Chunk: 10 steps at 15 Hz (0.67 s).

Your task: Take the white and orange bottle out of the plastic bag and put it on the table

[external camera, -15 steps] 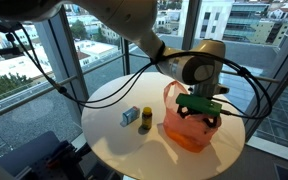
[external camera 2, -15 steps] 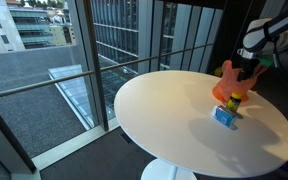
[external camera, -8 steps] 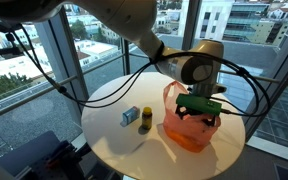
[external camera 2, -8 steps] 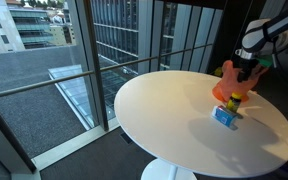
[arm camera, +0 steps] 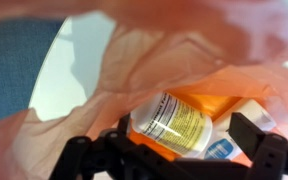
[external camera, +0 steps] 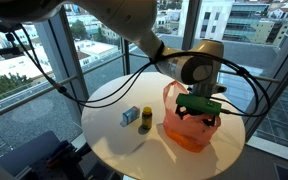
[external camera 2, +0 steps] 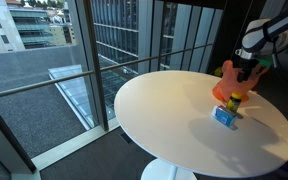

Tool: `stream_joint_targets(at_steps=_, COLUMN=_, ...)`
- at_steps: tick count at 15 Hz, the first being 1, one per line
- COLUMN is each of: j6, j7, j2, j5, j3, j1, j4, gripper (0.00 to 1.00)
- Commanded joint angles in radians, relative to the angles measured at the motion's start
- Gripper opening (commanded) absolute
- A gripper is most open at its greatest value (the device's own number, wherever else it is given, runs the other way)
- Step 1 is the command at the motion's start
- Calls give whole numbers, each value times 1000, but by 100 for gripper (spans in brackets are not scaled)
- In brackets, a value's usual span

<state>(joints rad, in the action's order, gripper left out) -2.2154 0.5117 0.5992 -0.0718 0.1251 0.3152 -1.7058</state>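
Note:
The orange plastic bag (external camera: 189,125) sits on the round white table (external camera: 114,145); it also shows in an exterior view (external camera 2: 229,82). My gripper (external camera: 199,110) is lowered into the bag's mouth. In the wrist view the white and orange bottle (arm camera: 174,122) lies inside the bag (arm camera: 134,60), tilted, label up. My gripper (arm camera: 179,140) is open, its fingers on either side of the bottle, not closed on it.
A small blue box (external camera: 130,116) and a yellow-and-dark bottle (external camera: 144,120) stand on the table beside the bag; they also show in an exterior view (external camera 2: 225,115). Another white item with a blue label (arm camera: 224,150) lies in the bag. Windows surround the table.

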Motion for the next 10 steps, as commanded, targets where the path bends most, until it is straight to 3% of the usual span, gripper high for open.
stream_joint_targets(at_steps=1, j6=-12, j7=-95, j2=5, j5=13, j3=2, j1=4, j4=7, gripper=100)
stream_joint_targets(at_steps=10, j6=11, j7=-484, j2=30, j5=138, j3=18, j1=-23, j4=27, gripper=100)
